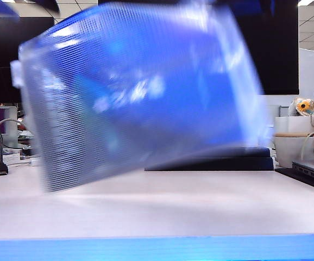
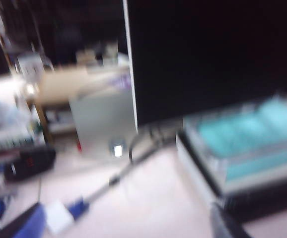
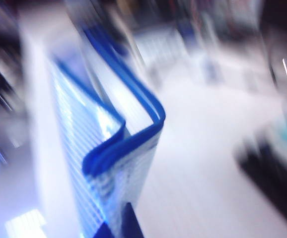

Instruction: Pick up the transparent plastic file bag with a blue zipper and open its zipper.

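A: How many bags are counted?
B: One transparent plastic file bag (image 1: 140,92), mesh-gridded, blue zipper (image 3: 126,94) edged, raised above the tabletop (image 1: 157,206).
A: Claws?
B: Right claw (image 3: 116,230) clamped on bag's edge; left claw spread wide open.

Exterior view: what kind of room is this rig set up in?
Most likely an office desk. A dark monitor stands behind the lifted file bag, white mugs and a laptop edge sit at right, and a ceiling light panel shows above.
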`<state>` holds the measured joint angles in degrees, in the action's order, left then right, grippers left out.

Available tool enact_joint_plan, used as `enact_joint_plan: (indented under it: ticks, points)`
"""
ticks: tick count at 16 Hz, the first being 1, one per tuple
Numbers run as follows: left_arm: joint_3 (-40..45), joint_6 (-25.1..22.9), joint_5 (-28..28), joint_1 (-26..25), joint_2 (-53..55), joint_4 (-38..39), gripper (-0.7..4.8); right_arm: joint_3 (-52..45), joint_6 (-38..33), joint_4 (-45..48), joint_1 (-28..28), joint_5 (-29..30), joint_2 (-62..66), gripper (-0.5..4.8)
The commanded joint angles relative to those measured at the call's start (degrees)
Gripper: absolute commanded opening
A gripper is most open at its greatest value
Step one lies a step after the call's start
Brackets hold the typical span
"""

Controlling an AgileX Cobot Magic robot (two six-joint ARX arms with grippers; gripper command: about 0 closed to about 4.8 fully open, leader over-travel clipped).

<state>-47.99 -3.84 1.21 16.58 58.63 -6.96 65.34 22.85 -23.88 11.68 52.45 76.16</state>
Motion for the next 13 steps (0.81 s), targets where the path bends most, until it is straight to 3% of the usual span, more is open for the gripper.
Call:
enact_joint_plan:
  ticks: [1, 3, 5, 6, 7, 8, 10, 13]
  points:
    - [-1.22, 1.95, -1.53, -0.04, -2.73, -1.84, 4.79, 0.07, 5.16, -2.67, 0.33, -4.39, 1.46, -0.05]
    - [-1.2, 2.29, -1.38, -0.04, -3.87, -2.12, 4.79, 0.07, 5.11, -2.51, 0.33, -7.98, 3.15, -0.05]
    - [-1.2, 2.84, -1.7, -0.04, -4.11, -0.66, 4.79, 0.07, 4.55, -1.92, 0.42, -18.47, 6.91, -0.05]
    - [-1.18, 2.82, -1.68, -0.04, -4.09, -0.13, 4.79, 0.07, 4.55, -0.44, 0.39, -20.59, 8.39, 0.04]
    - [-1.18, 2.82, -1.68, -0.04, -4.09, -0.2, 4.79, 0.07, 4.07, 2.8, 0.31, -21.57, 9.53, 0.52]
    - [-1.18, 2.78, -1.64, -0.04, -4.09, -0.42, 4.79, 0.07, 2.19, 7.63, 0.31, -21.9, 10.01, 0.64]
    - [-1.18, 2.75, -1.66, -0.04, -4.11, -0.35, 4.79, 0.2, -0.79, 13.16, 0.31, -22.25, 9.97, 2.74]
    - [-1.18, -0.02, -0.79, -0.04, -5.44, -0.33, 4.79, 0.24, -8.04, 16.15, 0.04, -23.82, 9.14, 2.88]
